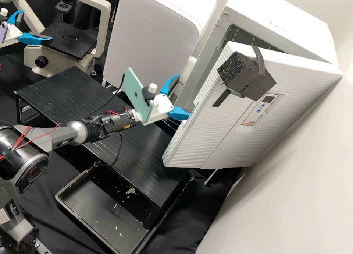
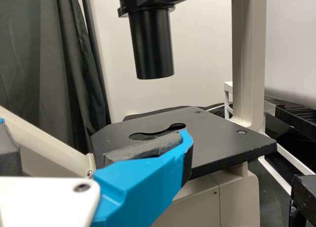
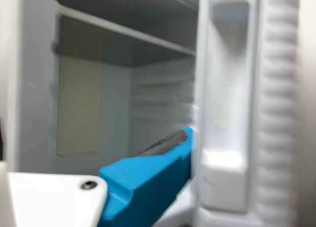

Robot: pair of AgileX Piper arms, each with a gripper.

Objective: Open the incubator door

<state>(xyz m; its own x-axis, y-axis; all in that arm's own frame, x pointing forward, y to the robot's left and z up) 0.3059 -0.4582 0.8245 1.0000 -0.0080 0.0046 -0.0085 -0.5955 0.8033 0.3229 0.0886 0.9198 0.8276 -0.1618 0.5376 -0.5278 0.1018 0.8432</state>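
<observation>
Nearest the camera in the high view, the right arm's dark shoulder joint (image 1: 33, 175) sits between eight and nine o'clock. Just off centre towards twelve, the right gripper (image 1: 184, 95) has its two blue fingers spread, pinching nothing, one of them by the inner edge of the incubator door (image 1: 220, 129); whether it touches, I cannot tell. That door is partly open at about three o'clock, a black foam block (image 1: 246, 77) strapped to it at two, with the incubator (image 1: 283, 22) behind. At ten o'clock, beside the microscope (image 1: 101, 33), the left gripper (image 1: 36, 25) stands spread too, between its fingers nothing.
</observation>
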